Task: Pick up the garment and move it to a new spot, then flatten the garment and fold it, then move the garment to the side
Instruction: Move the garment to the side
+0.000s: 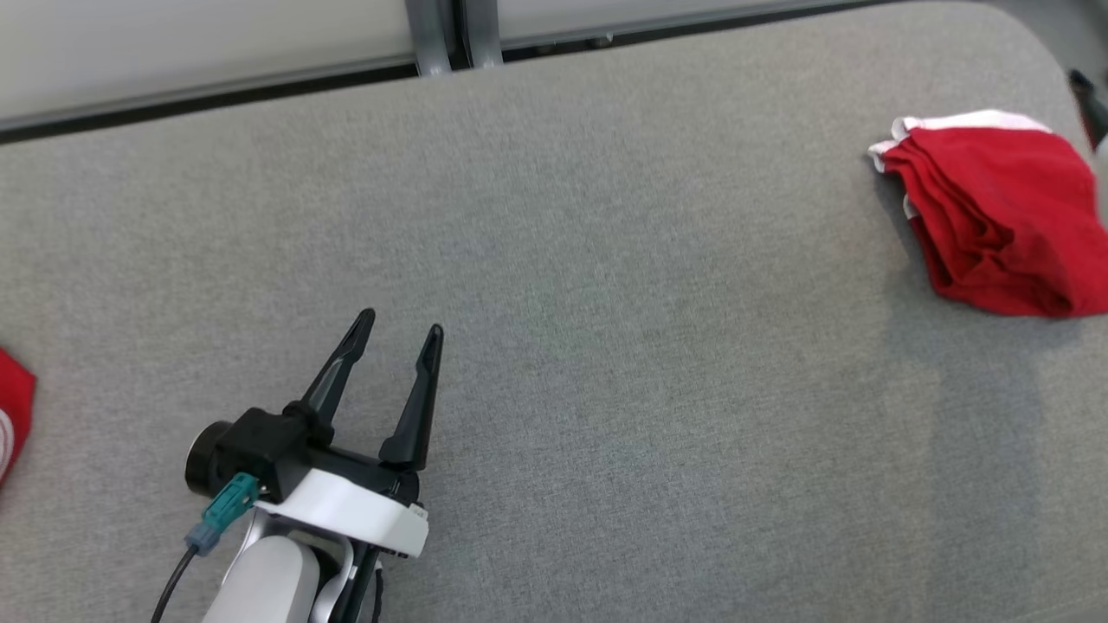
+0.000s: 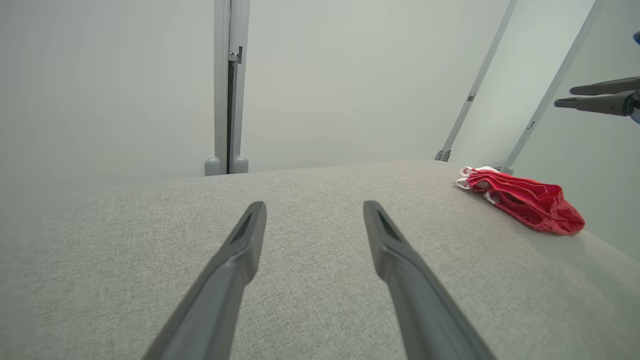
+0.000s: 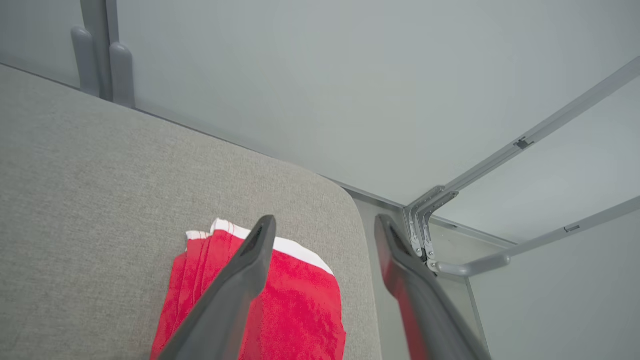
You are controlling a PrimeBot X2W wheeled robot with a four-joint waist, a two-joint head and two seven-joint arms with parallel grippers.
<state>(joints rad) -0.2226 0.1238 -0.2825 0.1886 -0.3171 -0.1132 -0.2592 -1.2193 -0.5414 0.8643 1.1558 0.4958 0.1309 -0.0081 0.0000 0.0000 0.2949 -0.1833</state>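
Garment first: it is red with white trim along one edge, folded into a loose, rumpled stack. It lies at the far right corner of the bench, close to the rounded end of the grey fabric top. The layered folds face the middle of the bench and the white trim faces the far edge.

The right gripper hangs above that corner with its two dark fingers spread wide and nothing between them. From its own wrist camera, one finger crosses over the red cloth and the other lies out past the bench's right edge. Whether either finger touches the fabric I cannot tell, though from the left wrist camera the gripper looks well above it.

The left gripper sits over the near left part of the bench, well apart from the garment, its fingers likewise apart and holding nothing, pointing toward the far edge. Bare grey fabric lies beneath and ahead of it.

At the bench's left edge a second red cloth pokes into sight. Behind the far edge stand pale panels and a grey upright post.
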